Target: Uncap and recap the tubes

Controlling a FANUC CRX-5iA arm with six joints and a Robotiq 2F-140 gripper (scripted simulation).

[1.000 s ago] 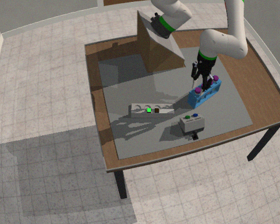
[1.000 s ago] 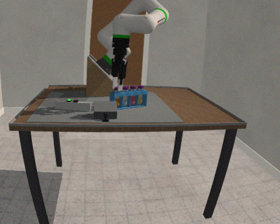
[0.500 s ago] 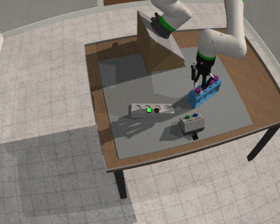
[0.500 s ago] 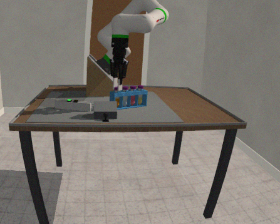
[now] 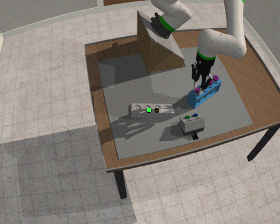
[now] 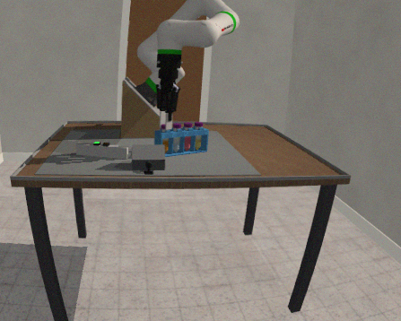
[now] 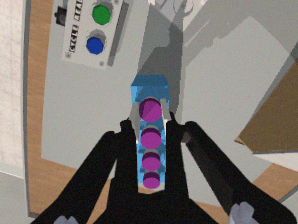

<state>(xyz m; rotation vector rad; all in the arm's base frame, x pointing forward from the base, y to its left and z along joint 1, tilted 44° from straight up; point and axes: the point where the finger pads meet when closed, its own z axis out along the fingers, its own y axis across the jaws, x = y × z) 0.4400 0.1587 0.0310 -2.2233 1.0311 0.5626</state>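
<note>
The blue decapping station [image 5: 207,94] [image 6: 184,150] [image 7: 150,85] holds four tubes, each with a purple cap. My gripper [image 5: 198,87] [image 6: 166,122] [image 7: 150,108] points straight down over the end of the station nearest the key desk. It is shut on the cap of that end tube [image 5: 197,90] [image 7: 150,107], which sits on its tube. The other caps [image 7: 151,138] [image 7: 151,161] [image 6: 187,125] stand free. On the cap tray [image 5: 138,114] [image 6: 103,151] the green lamp [image 5: 148,109] [image 6: 96,143] is lit, the lamp beside it [image 5: 156,110] is dark, and the nests look empty.
The sloping key desk [image 5: 192,125] [image 6: 148,156] [image 7: 82,31] stands in front of the station with the blue CYCLE key [image 5: 195,115] [image 7: 94,45] and the green READY key [image 5: 187,117] [image 7: 101,14]. A tall brown wedge [image 5: 160,50] [image 7: 270,125] stands behind.
</note>
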